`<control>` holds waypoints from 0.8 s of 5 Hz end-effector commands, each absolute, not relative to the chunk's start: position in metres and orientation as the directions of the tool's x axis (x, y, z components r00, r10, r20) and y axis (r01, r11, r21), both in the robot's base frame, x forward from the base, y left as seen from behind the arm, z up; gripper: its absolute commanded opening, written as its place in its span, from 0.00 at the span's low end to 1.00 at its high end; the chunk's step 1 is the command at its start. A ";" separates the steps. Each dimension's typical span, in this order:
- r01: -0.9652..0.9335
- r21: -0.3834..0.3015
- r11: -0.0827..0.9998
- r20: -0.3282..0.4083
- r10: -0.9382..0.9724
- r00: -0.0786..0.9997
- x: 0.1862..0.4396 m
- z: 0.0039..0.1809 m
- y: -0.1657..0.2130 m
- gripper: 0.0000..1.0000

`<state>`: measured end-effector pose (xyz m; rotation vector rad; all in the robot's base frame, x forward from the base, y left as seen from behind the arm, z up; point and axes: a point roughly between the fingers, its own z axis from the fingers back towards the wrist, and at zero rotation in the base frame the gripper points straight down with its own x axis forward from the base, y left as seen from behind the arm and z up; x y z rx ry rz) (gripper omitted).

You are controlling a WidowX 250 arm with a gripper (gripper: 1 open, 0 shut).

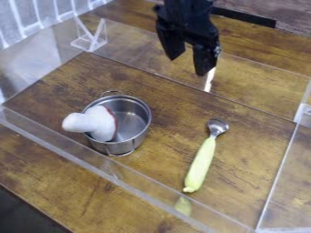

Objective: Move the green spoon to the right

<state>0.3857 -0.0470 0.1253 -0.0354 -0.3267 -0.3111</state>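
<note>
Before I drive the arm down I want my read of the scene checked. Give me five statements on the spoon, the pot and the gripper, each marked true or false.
1. The green spoon lies on the wooden table. True.
2. The spoon's metal bowl points toward the camera's near edge. False: the handle end is nearer the camera, the bowl farther away.
3. The white rounded object lies on the table beside the steel pot. False: it rests in the pot, partly over its rim.
4. The gripper is holding the spoon. False: it is up and away from it, at the far side.
5. The pot stands upright. True.
</note>
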 end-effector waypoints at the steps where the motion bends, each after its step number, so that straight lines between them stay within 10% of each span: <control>1: 0.250 0.030 0.968 0.355 -0.244 0.902 0.393 0.128 -0.053 1.00; 4: 0.273 0.074 0.959 0.360 -0.280 0.890 0.411 0.131 -0.052 1.00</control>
